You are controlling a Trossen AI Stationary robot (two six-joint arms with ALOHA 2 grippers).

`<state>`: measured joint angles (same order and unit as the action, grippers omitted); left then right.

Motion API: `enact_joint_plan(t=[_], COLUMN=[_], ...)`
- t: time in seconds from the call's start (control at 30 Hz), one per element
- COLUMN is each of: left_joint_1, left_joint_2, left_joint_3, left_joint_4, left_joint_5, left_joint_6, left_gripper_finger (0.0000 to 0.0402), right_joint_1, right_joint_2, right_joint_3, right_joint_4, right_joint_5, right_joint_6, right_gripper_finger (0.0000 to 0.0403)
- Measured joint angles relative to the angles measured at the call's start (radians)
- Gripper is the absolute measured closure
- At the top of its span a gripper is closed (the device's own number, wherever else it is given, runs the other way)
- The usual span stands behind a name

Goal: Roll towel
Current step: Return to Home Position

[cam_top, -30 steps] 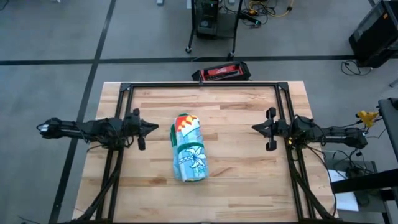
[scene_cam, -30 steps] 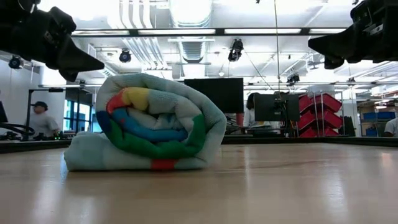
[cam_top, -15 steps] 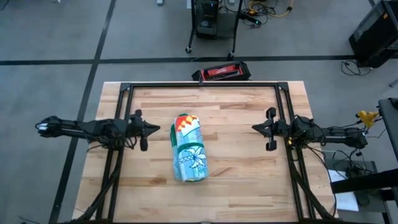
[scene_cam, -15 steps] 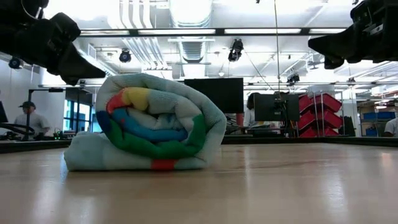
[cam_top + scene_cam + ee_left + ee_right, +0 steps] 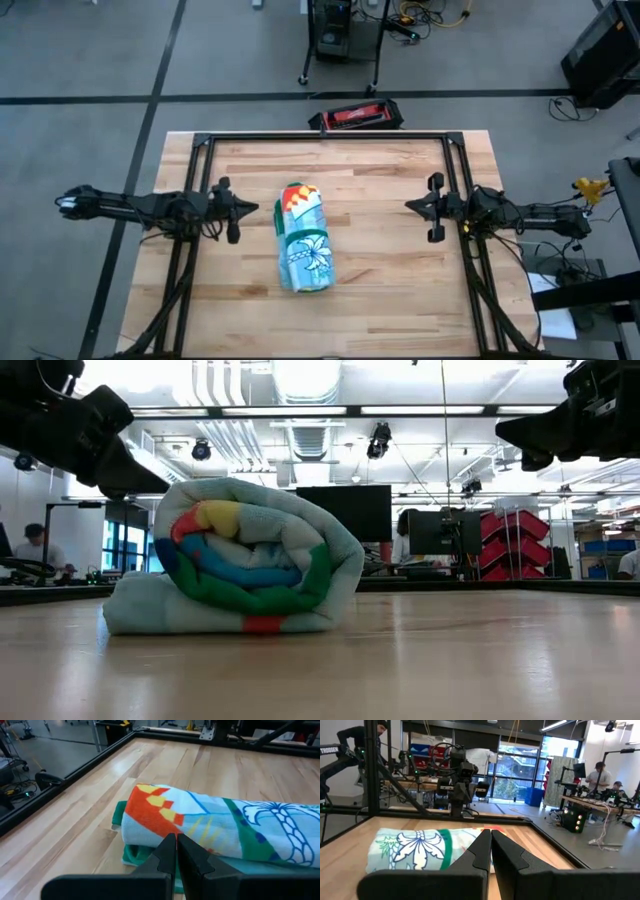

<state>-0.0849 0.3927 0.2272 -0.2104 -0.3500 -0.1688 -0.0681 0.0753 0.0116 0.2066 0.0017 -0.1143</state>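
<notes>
Left claw hangs above the bench, just beside the towel at its orange-and-red end and not touching it. Its wrist view shows both fingers pressed tip to tip on nothing: clenched, empty. Right claw hangs well apart from the towel on the opposite side, about level with that same end, fingers likewise closed with nothing between them. Towel lies on the bench between the two claws, nearer the left one, as a firm roll slightly slanted to the bench's edges. Low view shows the roll's end as a spiral of green, blue and yellow layers inside a pale blue outer wrap. A flat lip of cloth sits on the bench under the roll on the left claw's side, and no corner has sprung loose. Judged from this, the rolling itself is done and the step in hand is parking both arms, with no further grasp needed. Next move calls for drawing each arm back from the towel on its own side, at height, claws kept clenched. Left arm has the thinner margin; a dip or swing toward the towel could nudge the roll and slacken its outer wrap.
</notes>
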Motion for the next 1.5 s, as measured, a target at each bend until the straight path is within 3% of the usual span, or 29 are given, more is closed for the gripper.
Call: enact_joint_plan(t=[1.5], left_joint_1=[0.0], left_joint_2=[0.016], left_joint_3=[0.0], left_joint_4=[0.0], left_joint_5=[0.0], left_joint_6=[0.0], left_gripper_finger=[0.0402], right_joint_1=[0.0], right_joint_2=[0.0], right_joint_3=[0.0], right_joint_4=[0.0], right_joint_5=[0.0], right_joint_6=[0.0], right_gripper_finger=[0.0403])
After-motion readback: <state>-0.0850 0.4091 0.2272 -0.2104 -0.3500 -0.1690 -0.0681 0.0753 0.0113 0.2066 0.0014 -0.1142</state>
